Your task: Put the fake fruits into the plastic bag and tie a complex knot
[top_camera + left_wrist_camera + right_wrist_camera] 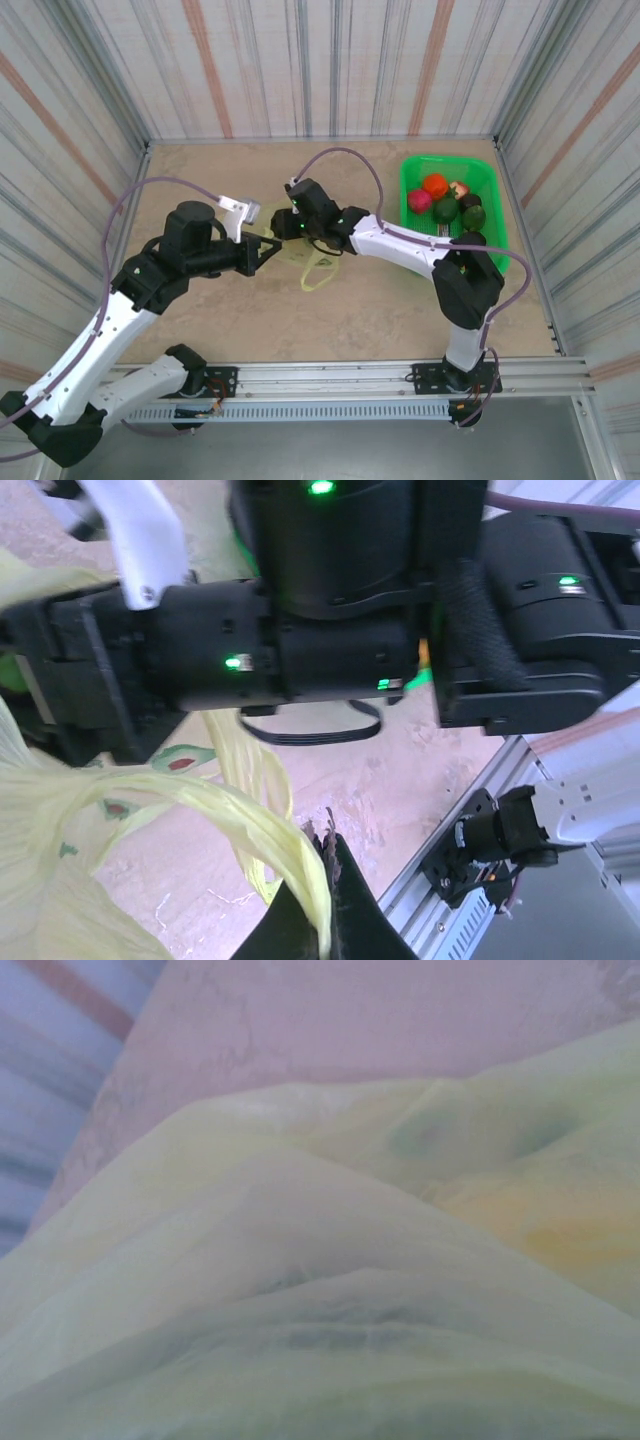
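Right now the plastic bag (312,262) hangs crumpled over the desk (380,310) between my two arms. One twisted strand of it is pinched tight in my left fingers (355,905). My right fingers (287,226) sit low against the bag's far side; whether they are spread or gripping, I cannot tell. Well off to the right, the fake fruits (445,203) sit in a green basket (450,161).
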{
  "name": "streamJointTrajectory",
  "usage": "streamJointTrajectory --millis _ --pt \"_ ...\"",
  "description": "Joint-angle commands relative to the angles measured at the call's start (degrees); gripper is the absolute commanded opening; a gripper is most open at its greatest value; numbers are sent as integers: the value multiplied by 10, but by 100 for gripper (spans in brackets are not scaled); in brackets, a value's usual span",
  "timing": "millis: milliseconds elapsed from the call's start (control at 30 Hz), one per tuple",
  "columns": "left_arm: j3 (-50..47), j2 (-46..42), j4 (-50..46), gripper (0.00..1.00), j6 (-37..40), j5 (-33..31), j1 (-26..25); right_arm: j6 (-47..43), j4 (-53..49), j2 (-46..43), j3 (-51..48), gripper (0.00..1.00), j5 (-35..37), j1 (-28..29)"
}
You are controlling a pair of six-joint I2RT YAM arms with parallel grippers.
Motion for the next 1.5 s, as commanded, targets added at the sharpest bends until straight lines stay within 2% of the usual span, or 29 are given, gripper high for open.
streamJointTrajectory --millis 0,33,67,133,233,300,533,700,900,1100,1167,1267,1367,1467 --pt "17 -10 10 0 46 41 5 90 67 5 -3 68 96 4" --pt "15 -10 8 0 49 45 9 90 63 10 7 81 108 4" --pt "15 -10 4 0 49 46 14 83 50 17 22 89 112 5" --pt "14 -11 -3 0 43 41 23 74 21 25 38 93 116 5" --pt "14 -17 -24 0 33 -6 33 70 34 15 10 93 110 3" --pt "14 -24 -33 0 30 -35 34 67 35 6 -4 91 98 -1" --pt "5 -9 -37 0 37 -37 35 8 41 -50 -55 73 -9 -13" --pt "-20 8 16 0 5 20 34 -10 5 -91 -77 64 -47 -13" --pt "-27 14 26 0 -6 21 34 -34 -4 -135 -115 54 -111 -12" --pt "-30 9 30 0 -16 21 34 -57 -25 -224 -149 53 -167 -23" --pt "-27 8 30 0 -17 23 35 -55 -46 -262 -158 54 -157 -40" --pt "-22 9 32 0 -16 28 35 -39 -68 -325 -185 55 -161 -99" --pt "-15 13 32 0 -14 32 34 -28 -102 -383 -216 56 -167 -184" --pt "-5 22 33 0 -13 43 35 -28 -175 -413 -217 64 -141 -273"
